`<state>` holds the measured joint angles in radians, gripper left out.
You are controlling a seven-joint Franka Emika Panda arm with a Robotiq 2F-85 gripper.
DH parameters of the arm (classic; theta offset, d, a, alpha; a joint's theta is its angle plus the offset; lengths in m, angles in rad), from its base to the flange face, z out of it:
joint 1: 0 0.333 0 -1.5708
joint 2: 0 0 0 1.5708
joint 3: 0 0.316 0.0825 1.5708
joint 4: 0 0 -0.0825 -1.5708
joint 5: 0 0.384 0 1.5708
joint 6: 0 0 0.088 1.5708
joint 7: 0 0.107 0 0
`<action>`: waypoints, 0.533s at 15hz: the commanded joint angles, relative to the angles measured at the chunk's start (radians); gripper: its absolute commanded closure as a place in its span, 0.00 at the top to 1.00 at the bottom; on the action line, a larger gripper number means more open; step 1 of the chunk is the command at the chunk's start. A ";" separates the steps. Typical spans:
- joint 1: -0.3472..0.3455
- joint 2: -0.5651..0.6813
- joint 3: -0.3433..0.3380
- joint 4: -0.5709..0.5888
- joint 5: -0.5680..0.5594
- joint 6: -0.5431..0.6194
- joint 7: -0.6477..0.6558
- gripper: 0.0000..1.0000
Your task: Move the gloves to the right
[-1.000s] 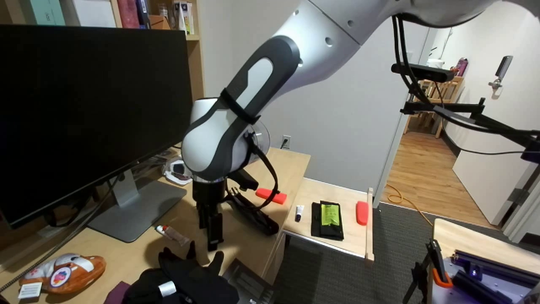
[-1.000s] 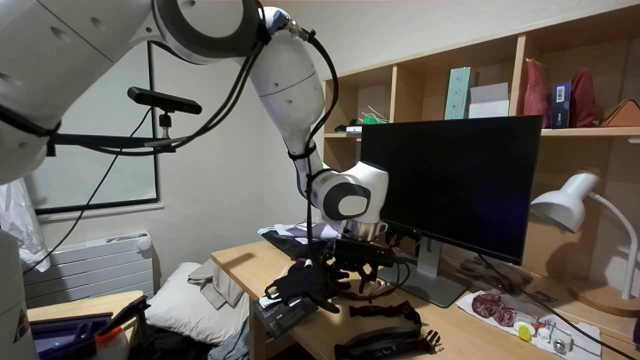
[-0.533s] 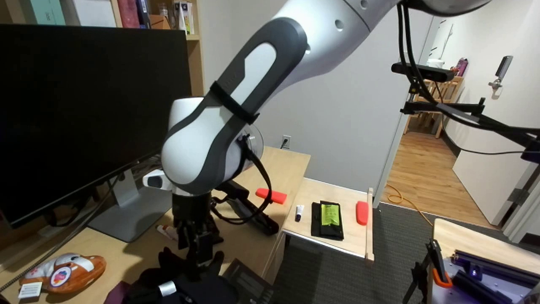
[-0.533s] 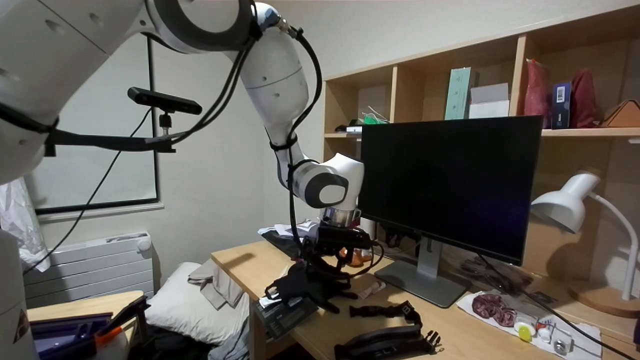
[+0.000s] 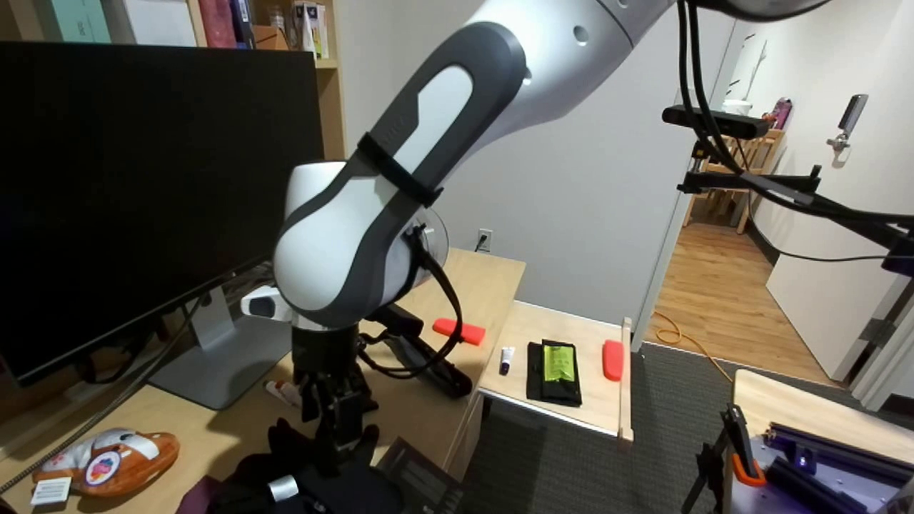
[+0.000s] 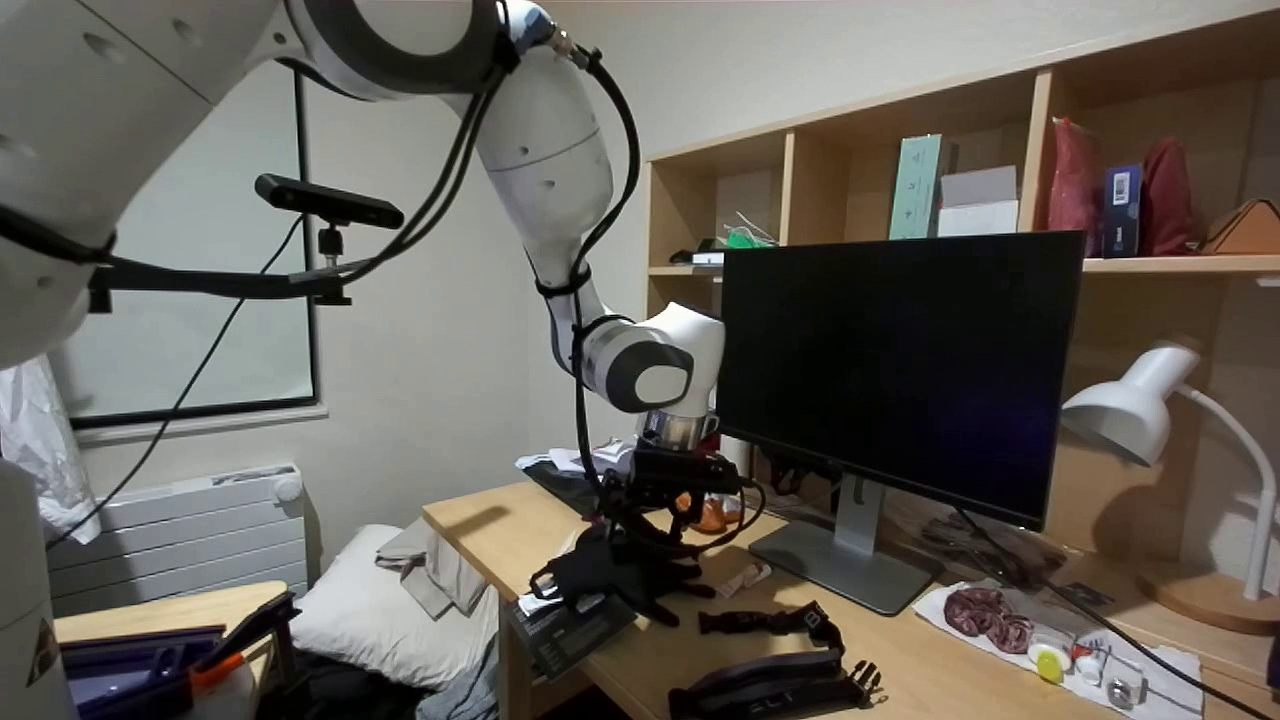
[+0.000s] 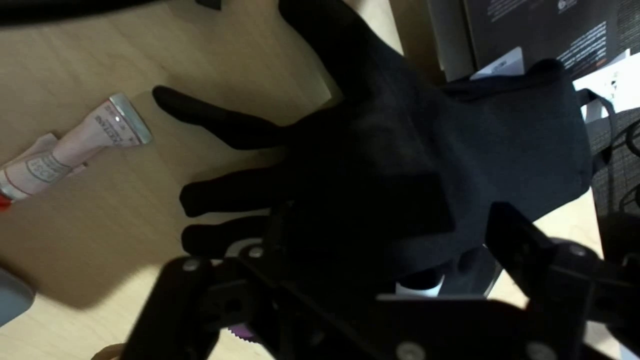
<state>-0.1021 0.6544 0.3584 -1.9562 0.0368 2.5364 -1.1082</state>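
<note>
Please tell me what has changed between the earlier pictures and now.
The black two-fingered claw has moved from beside the black fabric gloves to over them, leftward in both exterior views. Its jaws stand apart in the wrist view, so apparently nothing was taken hold of or let go. The gloves, the orange-and-white plush toy and the black strap with a buckle stayed in place.

Our arm slants down over the desk, wrist bent. We point the gripper downward near the edge, its fingers standing well apart.
</note>
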 commanded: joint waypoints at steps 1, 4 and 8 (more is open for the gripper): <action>0.053 -0.006 -0.047 -0.008 -0.034 0.043 0.003 1.00; 0.115 -0.008 -0.067 -0.033 -0.138 0.099 -0.033 1.00; 0.201 0.003 -0.090 -0.082 -0.265 0.256 -0.026 1.00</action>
<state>0.0437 0.6608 0.2981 -1.9876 -0.1448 2.6793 -1.1200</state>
